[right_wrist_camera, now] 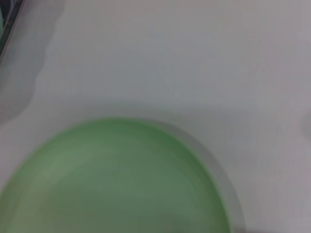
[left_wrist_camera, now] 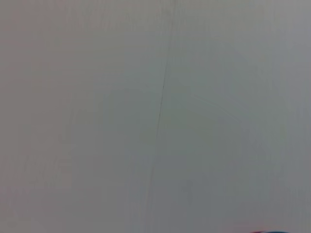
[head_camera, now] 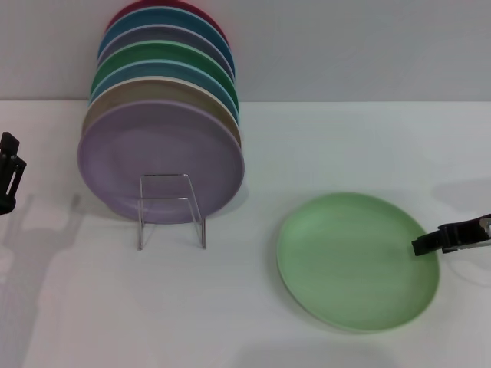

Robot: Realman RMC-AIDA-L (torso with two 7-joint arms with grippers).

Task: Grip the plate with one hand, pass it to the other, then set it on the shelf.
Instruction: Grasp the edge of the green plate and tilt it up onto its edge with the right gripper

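The pale mint-green plate (head_camera: pixel 357 261) lies flat on the white table at the right front. It fills the lower part of the right wrist view (right_wrist_camera: pixel 116 184). My right gripper (head_camera: pixel 422 245) reaches in from the right edge, and its tip is at the plate's right rim. The metal wire shelf (head_camera: pixel 172 208) stands left of centre, its front loops bare. My left gripper (head_camera: pixel 9 172) is parked at the far left edge, well away from the plate and the shelf.
A row of upright plates stands just behind the shelf's front loops, with a lilac plate (head_camera: pixel 161 161) foremost and tan, teal, emerald-green, blue and red ones behind. A grey wall (head_camera: pixel 345 46) rises at the back. The left wrist view shows only a plain pale surface.
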